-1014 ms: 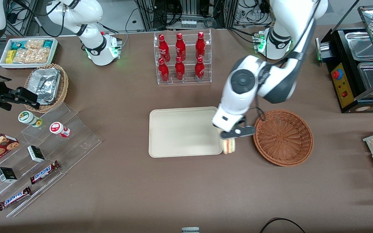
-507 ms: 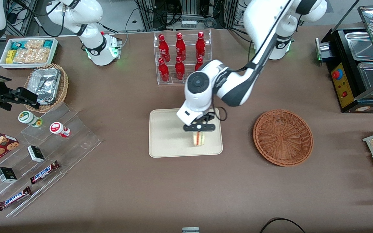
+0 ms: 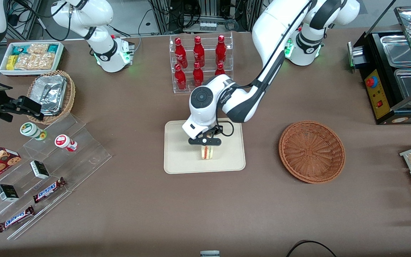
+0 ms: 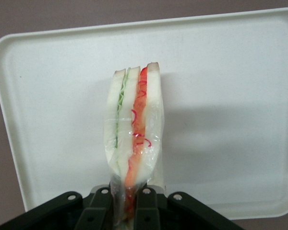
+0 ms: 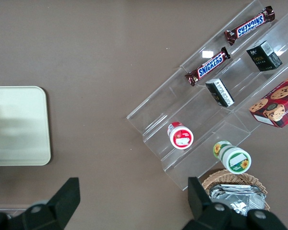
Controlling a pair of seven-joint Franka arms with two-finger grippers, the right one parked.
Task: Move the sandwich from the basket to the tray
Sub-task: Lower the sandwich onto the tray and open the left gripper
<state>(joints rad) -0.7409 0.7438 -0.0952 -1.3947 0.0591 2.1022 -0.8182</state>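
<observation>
Front view: the left arm's gripper [image 3: 204,142] hangs over the cream tray [image 3: 177,157], its fingers pinching the wrapped sandwich [image 3: 206,152] by one end. The sandwich stands on edge over the tray's middle; whether it touches the tray surface cannot be told. The arm's wrist hides part of the tray's rim nearest the bottle rack [image 3: 201,64]. The reddish-brown basket [image 3: 311,151] sits well apart, toward the working arm's end of the table. In the left wrist view, the fingers [image 4: 100,203] clamp the sandwich [image 4: 133,129], and its gripped end is hidden between them.
</observation>
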